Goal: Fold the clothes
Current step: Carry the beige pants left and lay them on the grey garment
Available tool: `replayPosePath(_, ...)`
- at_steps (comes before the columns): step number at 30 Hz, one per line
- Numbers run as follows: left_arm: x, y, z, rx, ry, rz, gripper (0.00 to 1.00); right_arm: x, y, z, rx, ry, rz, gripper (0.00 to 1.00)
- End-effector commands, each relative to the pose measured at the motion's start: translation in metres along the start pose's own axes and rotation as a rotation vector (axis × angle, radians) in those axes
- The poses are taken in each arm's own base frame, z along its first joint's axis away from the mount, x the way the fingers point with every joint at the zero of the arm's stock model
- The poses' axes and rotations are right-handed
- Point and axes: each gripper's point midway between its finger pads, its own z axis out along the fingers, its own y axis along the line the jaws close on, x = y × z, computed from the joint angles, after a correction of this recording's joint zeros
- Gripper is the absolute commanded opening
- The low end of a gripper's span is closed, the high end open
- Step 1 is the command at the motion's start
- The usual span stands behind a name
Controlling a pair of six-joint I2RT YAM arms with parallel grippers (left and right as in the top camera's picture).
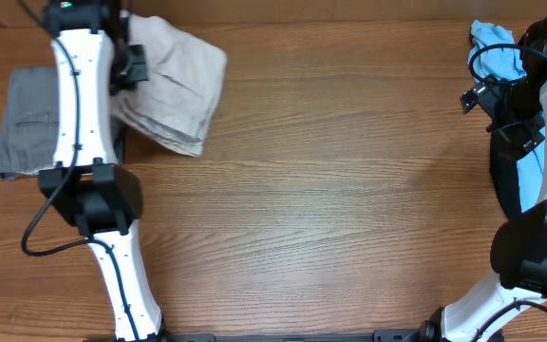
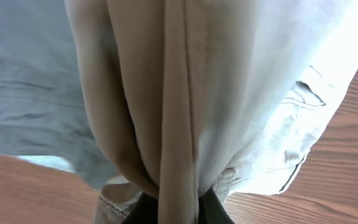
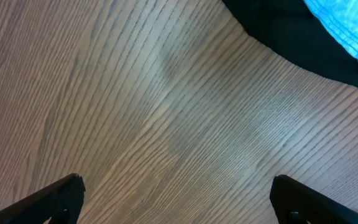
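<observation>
Across the wooden table (image 1: pixel 330 218), seen from overhead, the beige shorts (image 1: pixel 174 85) hang bunched from the left gripper at the far left. They are just beside a flatter grey garment (image 1: pixel 22 119), with the left arm crossing between the two. A light-blue cloth (image 1: pixel 501 52) is well apart at the far right, by the right arm.

The left gripper (image 2: pixel 178 213) is pinched on a gathered ridge of the shorts, as the left wrist view shows. Fabric rises from the jaws in long vertical pleats, and a stitched pocket edge shows at one side. The right gripper (image 3: pixel 178 199) hangs over bare wood with its jaws spread wide and nothing between them.

Handling, as judged from the drape: the shorts are light, limp woven cotton that sags wherever it is unsupported, neither slippery nor fragile. The waistband and seams look the firmest parts. A hold at the waistband corners or a leg hem should spread the panel better than a mid-cloth bunch.
</observation>
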Motion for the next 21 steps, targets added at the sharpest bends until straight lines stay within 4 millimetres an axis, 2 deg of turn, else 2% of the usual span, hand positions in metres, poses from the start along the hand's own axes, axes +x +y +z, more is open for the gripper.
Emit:
replayPosePath(1, -0.012, 0.027, -0.039, -0.021, -0.110, 0.010, 0.04, -0.003, 0.001, -0.009, -0.014, -0.027, -0.001, 1.00)
replayPosePath(8, -0.019, 0.050, -0.057, -0.042, -0.173, 0.038, 0.04, -0.003, 0.001, -0.009, -0.014, -0.028, -0.001, 1.00)
replayPosePath(11, -0.023, 0.071, -0.065, -0.100, -0.203, 0.015, 0.04, -0.003, 0.001, -0.009, -0.014, -0.028, -0.001, 1.00)
replayPosePath(21, -0.018, 0.124, -0.062, -0.100, -0.194, -0.069, 0.04, -0.003, 0.001, -0.009, -0.014, -0.028, -0.001, 1.00)
